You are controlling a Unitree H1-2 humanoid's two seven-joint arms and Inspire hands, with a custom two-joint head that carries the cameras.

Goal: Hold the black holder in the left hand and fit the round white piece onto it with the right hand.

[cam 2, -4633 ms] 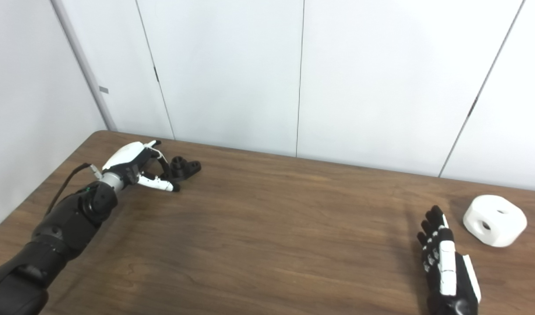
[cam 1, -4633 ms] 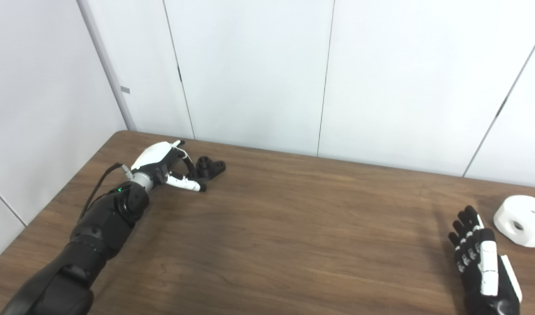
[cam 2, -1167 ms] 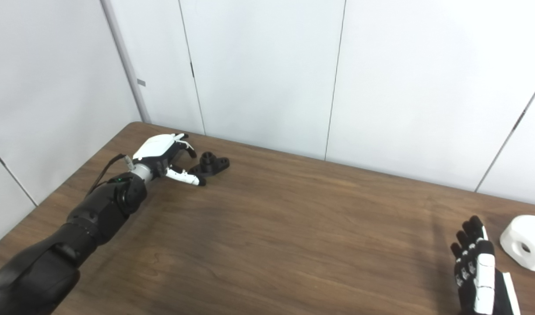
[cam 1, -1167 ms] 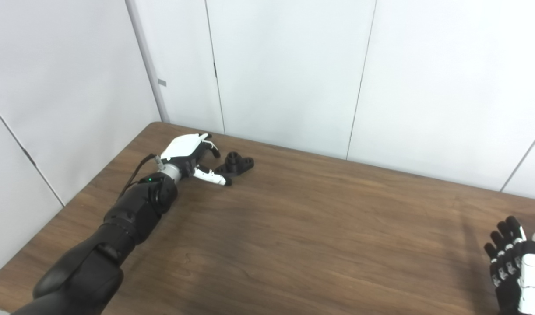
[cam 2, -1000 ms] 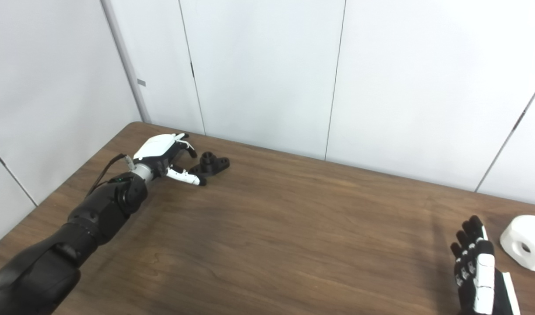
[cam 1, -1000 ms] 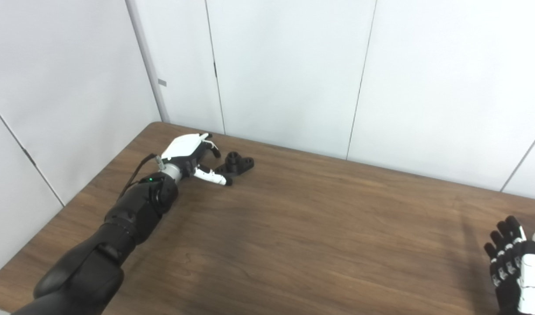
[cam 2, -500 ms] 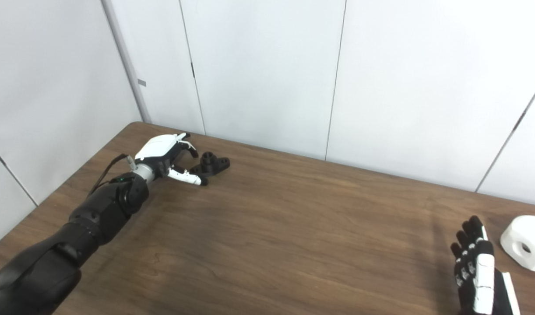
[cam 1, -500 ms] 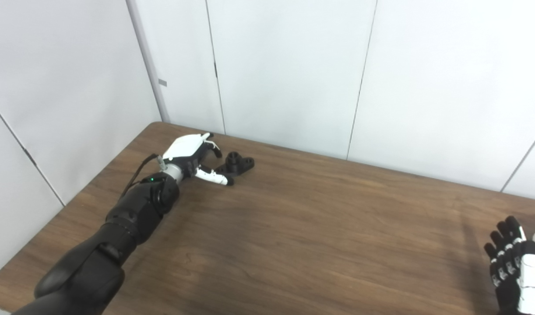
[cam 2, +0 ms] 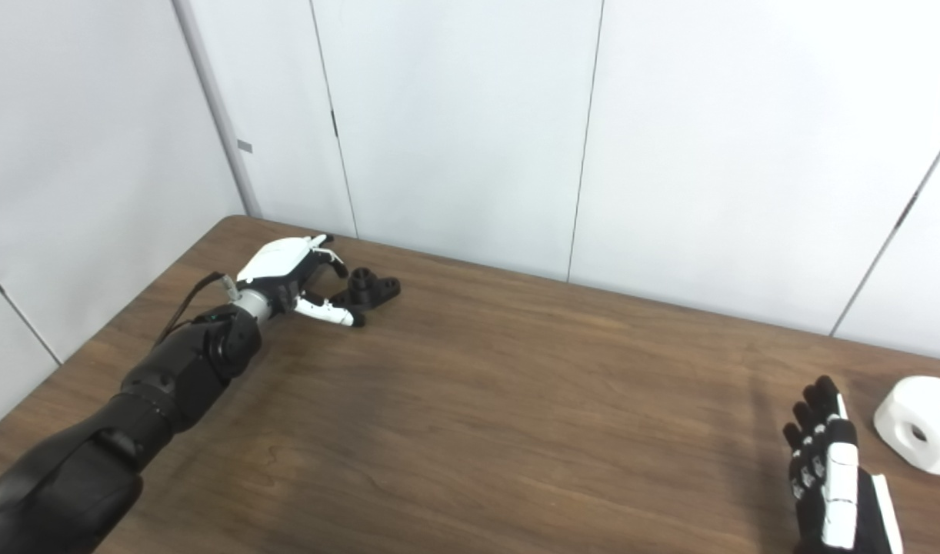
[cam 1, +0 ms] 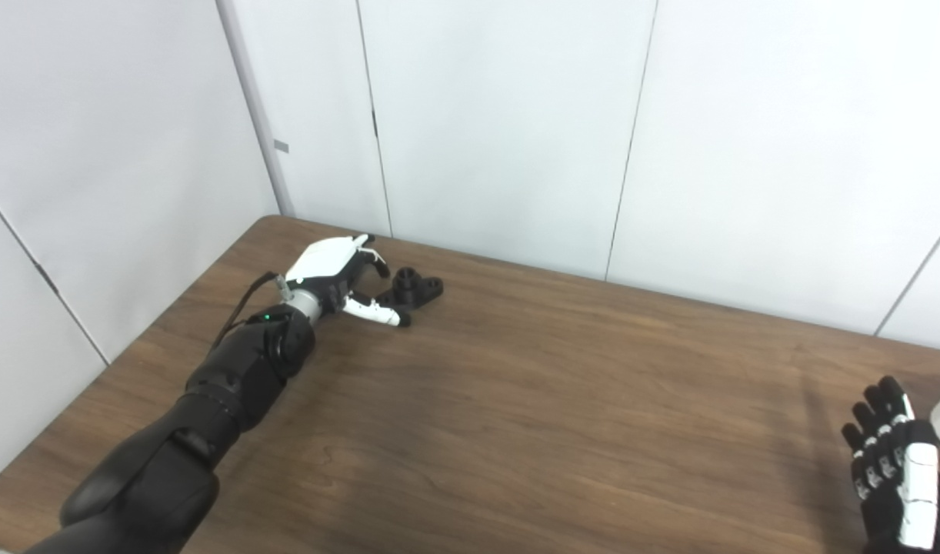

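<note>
The left hand (cam 1: 333, 271) curls half-open around the black holder (cam 1: 412, 290) near the bench's (cam 1: 516, 400) far left corner, gripping nothing yet. It should close squarely on the base. The right hand (cam 2: 835, 481) waits open beside the round white piece (cam 2: 920, 435) at the right edge.

Black holder (cam 2: 368, 289), white piece (cam 2: 921, 435), brown table (cam 2: 478, 400).

Left arm stretched far forward, left hand (cam 1: 333, 268) low, fingers spread apart. Right hand (cam 2: 833, 477) flat, fingers extended forward.
</note>
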